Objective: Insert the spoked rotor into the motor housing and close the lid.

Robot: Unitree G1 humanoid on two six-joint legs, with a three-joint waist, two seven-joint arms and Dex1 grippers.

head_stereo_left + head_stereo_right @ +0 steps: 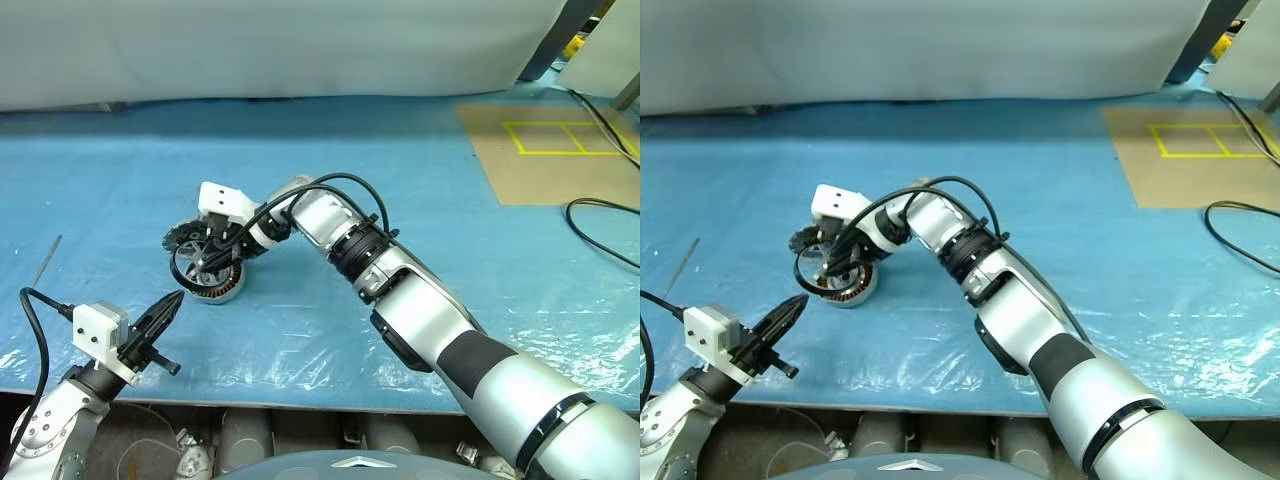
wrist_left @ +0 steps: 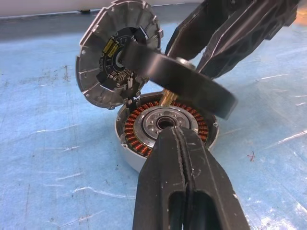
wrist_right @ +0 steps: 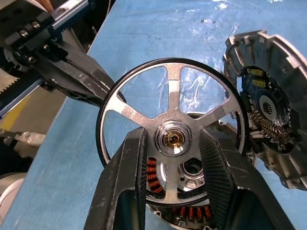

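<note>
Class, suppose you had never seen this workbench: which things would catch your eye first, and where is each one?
First comes the spoked rotor, gripped at its hub by the right gripper and held tilted just above the motor housing, whose copper windings show on the blue sheet. The lid stands on edge, leaning against the housing's far side. The left gripper, shut, hovers near the table's front edge, pointing at the housing.

Both arms wore smooth silver-grey shells with black bands at the joints. The right arm point(image 1: 430, 320) carried a black pad along its forearm and loose black cables looping past the wrist. Each wrist bore a small white block point(image 1: 97, 326). The fingers point(image 2: 184, 187) were matt black, tapered and faintly scuffed.
</note>
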